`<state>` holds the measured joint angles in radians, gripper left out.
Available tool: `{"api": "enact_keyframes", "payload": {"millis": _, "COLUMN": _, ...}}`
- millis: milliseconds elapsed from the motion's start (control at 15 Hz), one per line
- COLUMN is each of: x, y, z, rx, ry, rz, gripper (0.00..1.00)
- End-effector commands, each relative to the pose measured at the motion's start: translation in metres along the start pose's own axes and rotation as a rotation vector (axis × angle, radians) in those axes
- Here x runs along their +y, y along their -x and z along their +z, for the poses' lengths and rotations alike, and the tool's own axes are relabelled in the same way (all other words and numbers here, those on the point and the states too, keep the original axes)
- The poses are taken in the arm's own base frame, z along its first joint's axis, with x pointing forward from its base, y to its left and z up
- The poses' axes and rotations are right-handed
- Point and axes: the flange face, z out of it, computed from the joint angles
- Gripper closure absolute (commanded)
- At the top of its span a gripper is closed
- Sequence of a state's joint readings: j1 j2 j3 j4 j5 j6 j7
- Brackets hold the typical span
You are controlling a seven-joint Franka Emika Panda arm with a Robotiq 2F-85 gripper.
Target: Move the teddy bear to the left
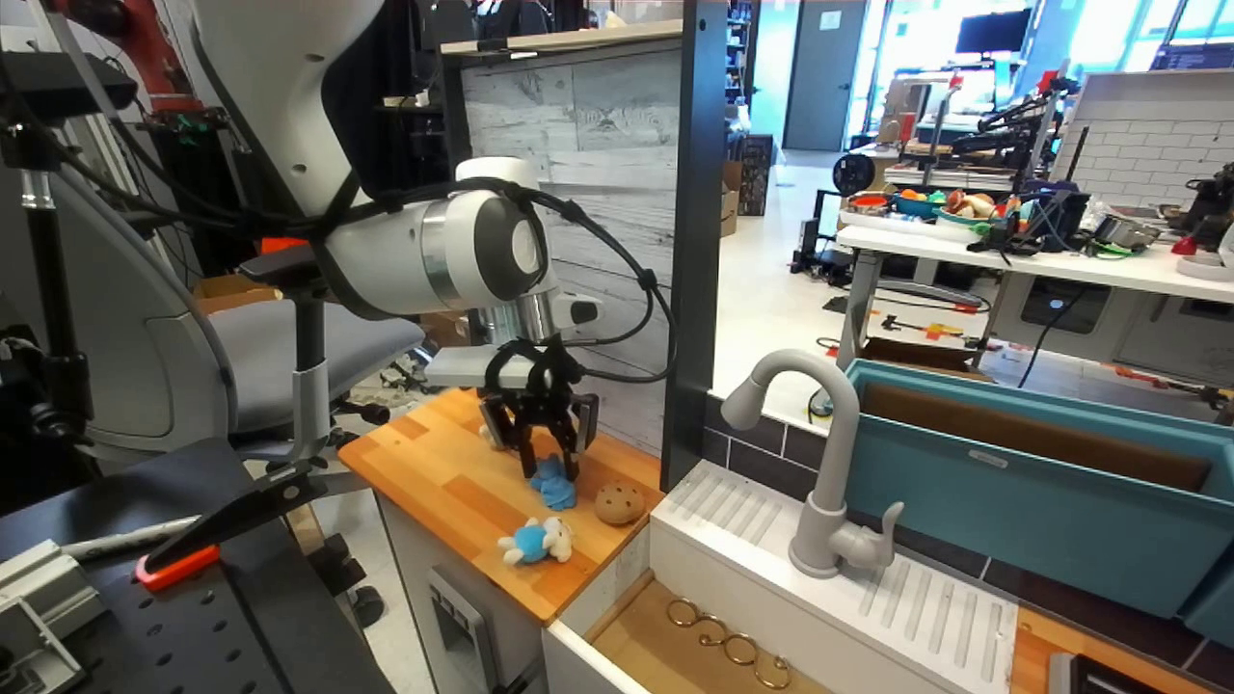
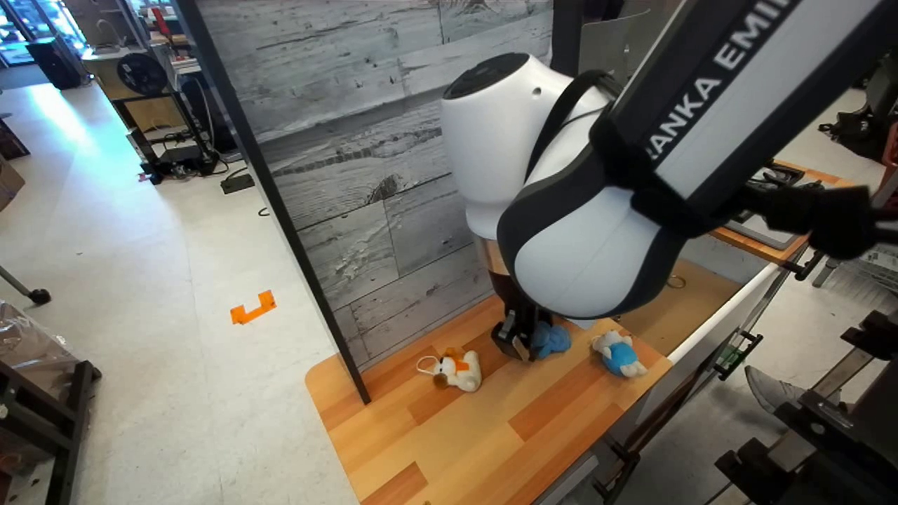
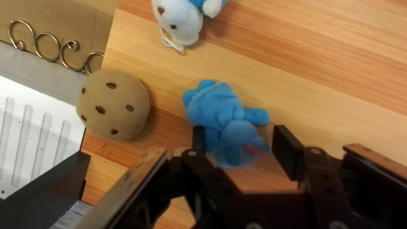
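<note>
Wrist view shows the gripper (image 3: 240, 140) spread around a blue toy (image 3: 217, 106). In an exterior view, the teddy bear (image 2: 465, 376) lies on the counter (image 2: 456, 431), near the gripper; probably it is light, soft, best held around its body.

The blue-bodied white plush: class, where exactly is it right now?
In an exterior view, the blue-bodied white plush lies on the wooden counter, right of the plain blue plush; in the wrist view, the top edge cuts it off.
</note>
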<state>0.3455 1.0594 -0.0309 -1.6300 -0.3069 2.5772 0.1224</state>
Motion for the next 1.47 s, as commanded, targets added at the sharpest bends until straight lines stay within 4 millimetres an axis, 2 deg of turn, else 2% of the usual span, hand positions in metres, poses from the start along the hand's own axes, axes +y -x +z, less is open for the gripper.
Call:
{"api": "enact_keyframes", "payload": {"millis": 0, "x": 0.003, "y": -0.004, "z": 0.004, "rx": -0.002, "ry": 0.020, "rz": -0.003, "gripper": 0.73}}
{"api": "enact_keyframes", "payload": {"millis": 200, "x": -0.001, "y": -0.005, "z": -0.002, "rx": 0.007, "ry": 0.006, "rz": 0.003, "gripper": 0.95}}
{"api": "enact_keyframes", "payload": {"millis": 267, "x": -0.004, "y": -0.006, "z": -0.006, "rx": 0.008, "ry": -0.004, "rz": 0.005, "gripper": 0.98}}
{"api": "enact_keyframes", "payload": {"millis": 400, "x": -0.018, "y": -0.005, "z": -0.018, "rx": -0.009, "ry": -0.034, "rz": 0.005, "gripper": 0.96}}
{"api": "enact_keyframes", "payload": {"millis": 467, "x": -0.028, "y": -0.004, "z": -0.025, "rx": -0.005, "ry": -0.049, "rz": -0.010, "gripper": 0.98}}
{"api": "enact_keyframes", "payload": {"millis": 800, "x": -0.082, "y": -0.002, "z": -0.051, "rx": -0.002, "ry": -0.129, "rz": -0.079, "gripper": 0.96}}
{"api": "enact_keyframes", "payload": {"millis": 1067, "x": -0.110, "y": 0.009, "z": -0.049, "rx": -0.102, "ry": -0.192, "rz": -0.072, "gripper": 0.96}}
{"api": "enact_keyframes", "payload": {"millis": 1400, "x": -0.117, "y": 0.008, "z": -0.035, "rx": -0.166, "ry": -0.199, "rz": -0.083, "gripper": 0.96}}
